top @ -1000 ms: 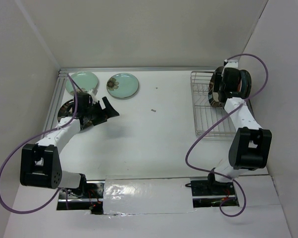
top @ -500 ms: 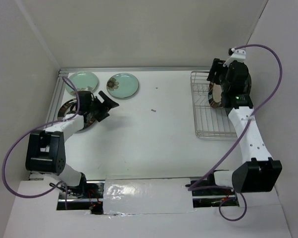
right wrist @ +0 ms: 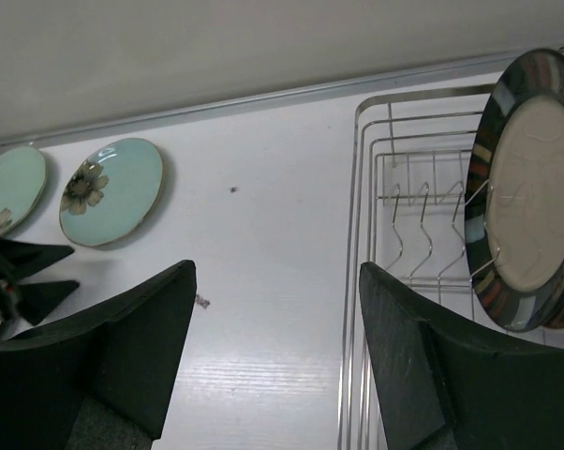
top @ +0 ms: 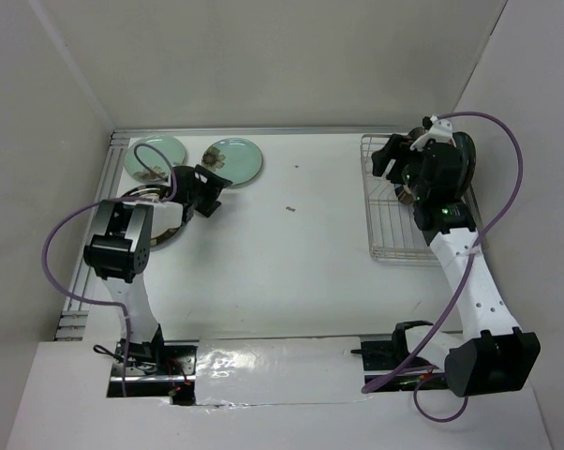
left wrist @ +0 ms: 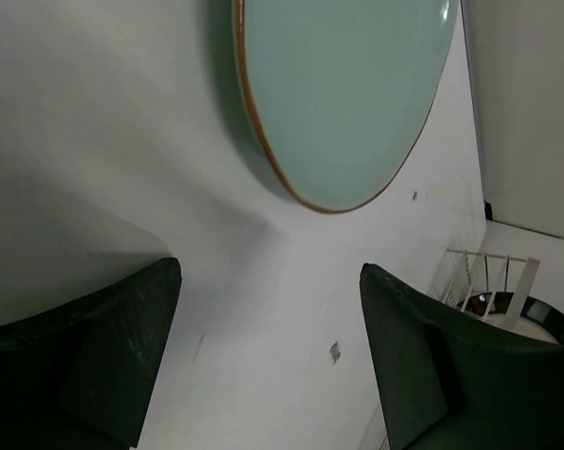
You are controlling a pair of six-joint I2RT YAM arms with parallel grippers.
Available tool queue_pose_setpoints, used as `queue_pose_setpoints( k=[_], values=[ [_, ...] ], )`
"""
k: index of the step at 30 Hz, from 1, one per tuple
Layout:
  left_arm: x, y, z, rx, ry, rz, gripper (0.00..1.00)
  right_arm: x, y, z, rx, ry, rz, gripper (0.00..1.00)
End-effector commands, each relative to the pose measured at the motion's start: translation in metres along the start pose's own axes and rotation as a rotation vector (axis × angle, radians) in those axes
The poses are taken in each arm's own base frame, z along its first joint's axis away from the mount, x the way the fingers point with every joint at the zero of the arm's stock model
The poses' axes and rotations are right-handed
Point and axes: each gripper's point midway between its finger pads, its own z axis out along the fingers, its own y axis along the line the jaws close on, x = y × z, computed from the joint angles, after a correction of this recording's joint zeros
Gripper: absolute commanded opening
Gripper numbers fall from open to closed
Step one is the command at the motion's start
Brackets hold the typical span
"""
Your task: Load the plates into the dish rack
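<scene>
Two mint green plates lie flat at the table's back left, each with a dark flower [top: 233, 161]. A striped-rim plate [top: 167, 214] lies under my left arm. My left gripper [top: 207, 184] hovers open beside the right-hand mint plate, and the wrist view shows a mint plate [left wrist: 348, 94] just beyond the empty gripper [left wrist: 270, 267]. The dish rack [top: 394, 220] stands at the right, with a cream striped-rim plate [right wrist: 530, 187] upright in it. My right gripper [top: 390, 156] hangs open over the rack's left edge [right wrist: 357, 281], holding nothing [right wrist: 277, 267].
A dark teal plate [top: 467, 157] stands in the rack behind my right wrist. A small dark speck [top: 289, 208] lies mid-table. Metal rails [top: 95, 220] run along the left and back table edges, with white walls close on all sides.
My left gripper swung toward the back, closer to the right-hand mint plate, its arm folding upward. My right gripper drew back from the racked plates toward the rack's left side and opened wider.
</scene>
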Motion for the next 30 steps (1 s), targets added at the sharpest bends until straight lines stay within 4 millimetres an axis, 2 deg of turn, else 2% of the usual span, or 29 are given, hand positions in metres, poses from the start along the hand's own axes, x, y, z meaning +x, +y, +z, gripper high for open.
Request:
queue_pose_setpoints(
  k=[1, 2, 3, 4, 7, 8, 11, 12, 13, 14, 16, 17, 18, 21, 23, 25, 26, 27, 28, 30],
  values=[
    [-0.011, -0.013, 0.023, 0.017, -0.09, -0.044, 0.9, -0.008, 0.015, -0.012, -0.054, -0.034, 0.036, 0.77],
    [-0.008, -0.014, 0.028, 0.014, -0.094, -0.05, 0.9, -0.01, 0.017, -0.012, -0.066, -0.041, 0.035, 0.77],
    [-0.016, -0.019, 0.034, 0.017, -0.121, -0.06, 0.88, -0.01, 0.017, -0.012, -0.066, -0.042, 0.035, 0.77],
    [-0.014, -0.008, 0.043, -0.016, -0.118, -0.082, 0.88, -0.005, 0.016, -0.011, -0.063, -0.031, 0.045, 0.77],
    [-0.009, -0.006, 0.057, -0.06, -0.12, -0.103, 0.84, -0.005, 0.017, -0.011, -0.058, -0.032, 0.044, 0.77],
    [-0.009, 0.003, 0.064, -0.087, -0.127, -0.119, 0.82, -0.005, 0.017, -0.011, -0.058, -0.032, 0.044, 0.77],
    [-0.011, 0.005, 0.072, -0.102, -0.134, -0.149, 0.71, 0.003, 0.014, -0.009, -0.041, -0.019, 0.034, 0.77],
    [-0.01, 0.014, 0.076, -0.121, -0.138, -0.164, 0.68, 0.001, 0.015, -0.009, -0.044, -0.029, 0.034, 0.77],
    [-0.007, 0.006, 0.077, -0.108, -0.134, -0.159, 0.59, 0.006, 0.017, -0.009, -0.05, -0.017, 0.033, 0.77],
    [-0.004, 0.014, 0.08, -0.127, -0.129, -0.174, 0.54, 0.006, 0.015, -0.008, -0.041, -0.02, 0.033, 0.77],
    [-0.006, 0.008, 0.08, -0.116, -0.133, -0.185, 0.43, 0.006, 0.015, -0.008, -0.041, -0.02, 0.033, 0.77],
    [-0.006, 0.008, 0.08, -0.116, -0.133, -0.185, 0.29, 0.01, 0.014, -0.008, -0.039, -0.011, 0.033, 0.77],
    [-0.006, 0.008, 0.08, -0.116, -0.133, -0.185, 0.22, 0.01, 0.014, -0.008, -0.039, -0.011, 0.033, 0.77],
    [-0.003, 0.01, 0.074, -0.108, -0.125, -0.176, 0.0, 0.013, 0.013, -0.005, -0.036, -0.003, 0.033, 0.77],
    [0.002, 0.015, 0.067, -0.107, -0.113, -0.176, 0.0, 0.01, 0.02, -0.006, -0.062, -0.004, 0.031, 0.77],
    [-0.001, -0.001, 0.054, -0.047, -0.118, -0.15, 0.0, 0.018, 0.024, -0.005, -0.084, 0.027, 0.032, 0.78],
    [0.006, 0.003, 0.048, -0.04, -0.092, -0.137, 0.0, 0.021, 0.028, -0.004, -0.101, 0.046, 0.018, 0.78],
    [0.007, -0.001, 0.042, -0.02, -0.085, -0.102, 0.0, 0.016, 0.032, -0.006, -0.118, 0.038, 0.018, 0.78],
    [0.005, -0.016, 0.032, 0.022, -0.083, -0.079, 0.0, 0.025, 0.037, -0.005, -0.139, 0.073, 0.017, 0.79],
    [0.015, -0.024, 0.017, 0.08, -0.034, -0.02, 0.0, 0.029, 0.045, -0.005, -0.177, 0.097, 0.006, 0.8]
  ],
)
